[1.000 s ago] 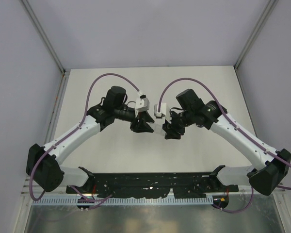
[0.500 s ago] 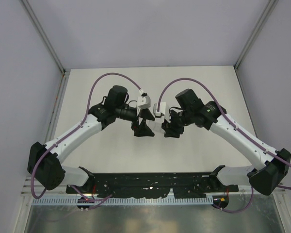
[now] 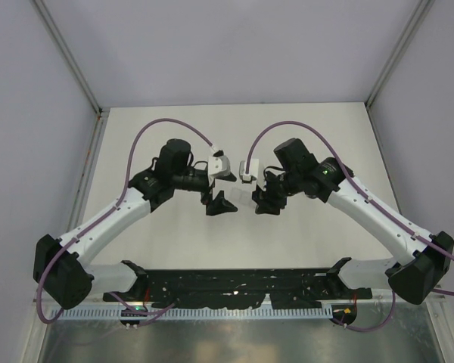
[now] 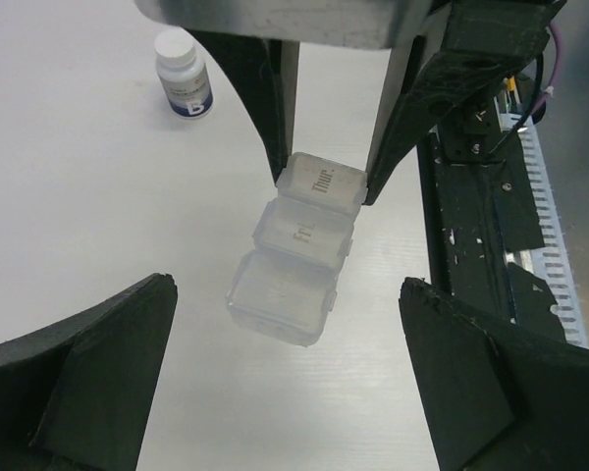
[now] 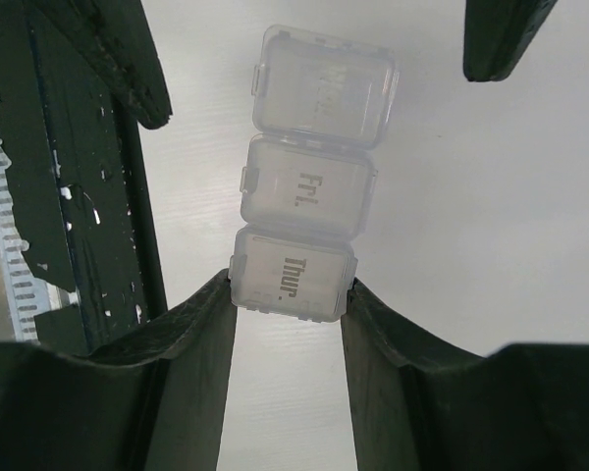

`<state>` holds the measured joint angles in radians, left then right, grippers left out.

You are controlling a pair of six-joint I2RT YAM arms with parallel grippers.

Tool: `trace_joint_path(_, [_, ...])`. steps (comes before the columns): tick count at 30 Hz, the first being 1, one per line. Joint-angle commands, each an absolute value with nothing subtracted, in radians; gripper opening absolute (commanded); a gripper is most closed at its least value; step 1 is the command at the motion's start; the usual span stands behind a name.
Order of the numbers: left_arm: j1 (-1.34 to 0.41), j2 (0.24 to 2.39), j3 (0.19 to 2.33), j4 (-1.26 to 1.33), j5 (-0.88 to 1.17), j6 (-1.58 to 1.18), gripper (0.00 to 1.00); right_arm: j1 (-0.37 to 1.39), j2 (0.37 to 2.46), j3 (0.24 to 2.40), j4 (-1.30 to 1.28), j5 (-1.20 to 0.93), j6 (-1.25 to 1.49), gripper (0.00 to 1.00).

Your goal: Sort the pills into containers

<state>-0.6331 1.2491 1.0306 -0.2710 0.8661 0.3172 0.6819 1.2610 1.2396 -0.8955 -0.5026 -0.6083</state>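
Shows right tool [image 5: 290, 289] clamped on the Thur. end of the clear pill-box strip [image 5: 309, 186], free end pointing lengthwise toward the wide-open left tool [image 4: 285, 289].

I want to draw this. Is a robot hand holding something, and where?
The right gripper pinches the clear pill box by its Thur. end; the left gripper is open, holding nothing.
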Motion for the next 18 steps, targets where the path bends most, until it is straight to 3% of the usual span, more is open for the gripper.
trace_joint_path(1, [-0.635,1.224,1.031,-0.19,0.799,0.36,1.0,0.689,1.238,1.262,-0.888,-0.535,-0.621,0.06])
trace_joint_path(18, [-0.634,1.236,1.035,-0.078,0.609,0.275,0.99,0.689,1.232,1.243,-0.887,-0.542,-0.623,0.06])
